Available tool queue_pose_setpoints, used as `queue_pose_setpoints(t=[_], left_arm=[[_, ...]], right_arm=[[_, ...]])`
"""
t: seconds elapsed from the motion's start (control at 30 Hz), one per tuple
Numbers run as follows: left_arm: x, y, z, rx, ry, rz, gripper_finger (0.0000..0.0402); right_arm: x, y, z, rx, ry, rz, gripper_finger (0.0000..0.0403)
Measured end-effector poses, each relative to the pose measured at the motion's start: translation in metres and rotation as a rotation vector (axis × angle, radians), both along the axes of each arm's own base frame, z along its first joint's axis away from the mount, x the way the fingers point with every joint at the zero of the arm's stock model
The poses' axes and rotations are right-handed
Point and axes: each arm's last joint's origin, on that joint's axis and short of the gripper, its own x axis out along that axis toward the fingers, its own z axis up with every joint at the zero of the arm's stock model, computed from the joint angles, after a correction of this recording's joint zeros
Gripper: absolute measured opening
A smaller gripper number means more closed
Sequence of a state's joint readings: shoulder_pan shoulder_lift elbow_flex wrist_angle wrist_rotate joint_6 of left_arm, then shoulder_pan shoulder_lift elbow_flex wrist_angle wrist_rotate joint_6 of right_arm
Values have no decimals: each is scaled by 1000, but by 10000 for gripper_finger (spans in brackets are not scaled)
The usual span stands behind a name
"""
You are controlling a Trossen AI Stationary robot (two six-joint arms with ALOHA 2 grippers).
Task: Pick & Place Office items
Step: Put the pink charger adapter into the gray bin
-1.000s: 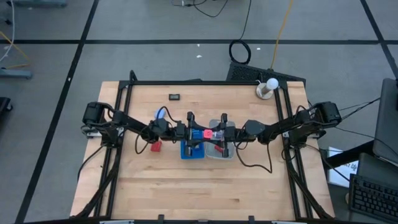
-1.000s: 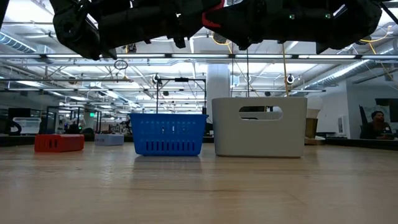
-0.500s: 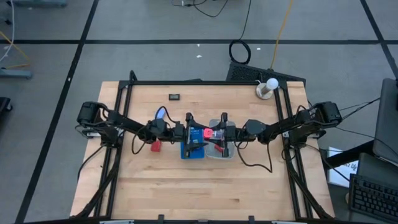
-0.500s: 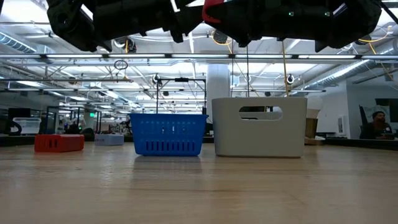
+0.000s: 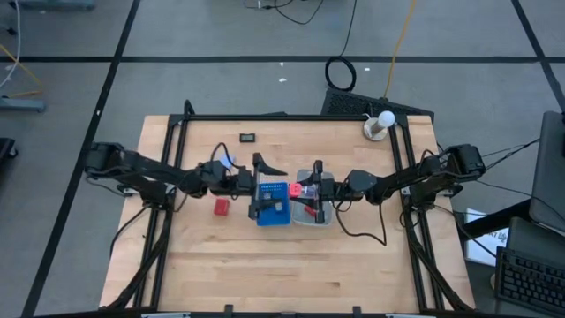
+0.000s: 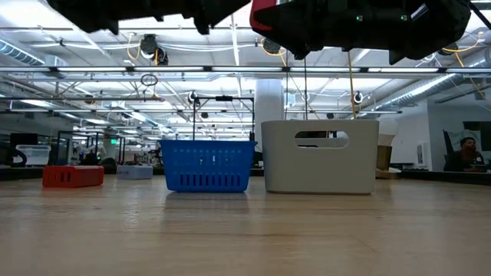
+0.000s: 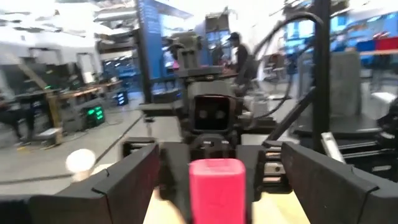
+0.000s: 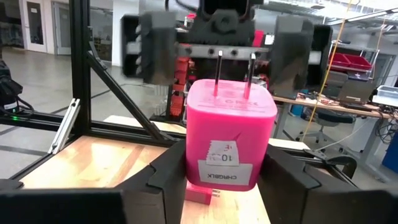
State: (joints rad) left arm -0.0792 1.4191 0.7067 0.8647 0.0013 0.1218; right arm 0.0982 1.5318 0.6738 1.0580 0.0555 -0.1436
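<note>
Your right claw point(image 5: 300, 191) sits in the middle of the high view, above the gap between the blue tray point(image 5: 272, 215) and the clear tray point(image 5: 325, 216). It is squeezed tight on a pink charger block point(image 8: 229, 134) with two metal prongs. Your left claw point(image 5: 261, 181) faces it from just left of the blue tray, with its fingers point(image 7: 124, 186) spread wide and nothing between them. A small red block point(image 5: 221, 206) lies on the worktop point(image 5: 291, 265), left of the blue tray.
</note>
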Motion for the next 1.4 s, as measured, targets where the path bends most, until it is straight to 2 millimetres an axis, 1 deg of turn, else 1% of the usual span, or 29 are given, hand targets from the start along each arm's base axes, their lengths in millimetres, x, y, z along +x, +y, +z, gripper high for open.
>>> queue_pose_setpoints(t=[0.13,0.27,0.4,0.6,0.73,0.83,0.97,1.1,1.27,1.4], left_arm=[[-15,6,14,-15,45,130,335],[-28,14,17,-19,145,239,335],[-37,16,19,23,209,225,335],[-49,17,16,28,212,217,335],[-65,24,0,-9,209,242,335],[-82,29,-12,-40,177,264,335],[-106,34,-27,-80,151,287,335],[-125,36,-41,-86,140,295,335],[-145,38,-63,-115,140,316,335],[-154,39,-77,-149,140,320,335]], right_arm=[[-1,0,-1,-2,19,0,150],[-5,-1,4,-2,47,-30,155],[-12,-3,9,-5,96,-54,154],[-22,-4,18,-9,141,-53,152],[-29,-4,21,6,151,-52,156],[-34,-5,20,8,147,-52,152],[-43,-6,17,16,146,-63,151],[-53,-8,11,21,159,-108,157],[-66,-10,2,57,172,-126,150],[-75,-14,-4,82,175,-160,155]])
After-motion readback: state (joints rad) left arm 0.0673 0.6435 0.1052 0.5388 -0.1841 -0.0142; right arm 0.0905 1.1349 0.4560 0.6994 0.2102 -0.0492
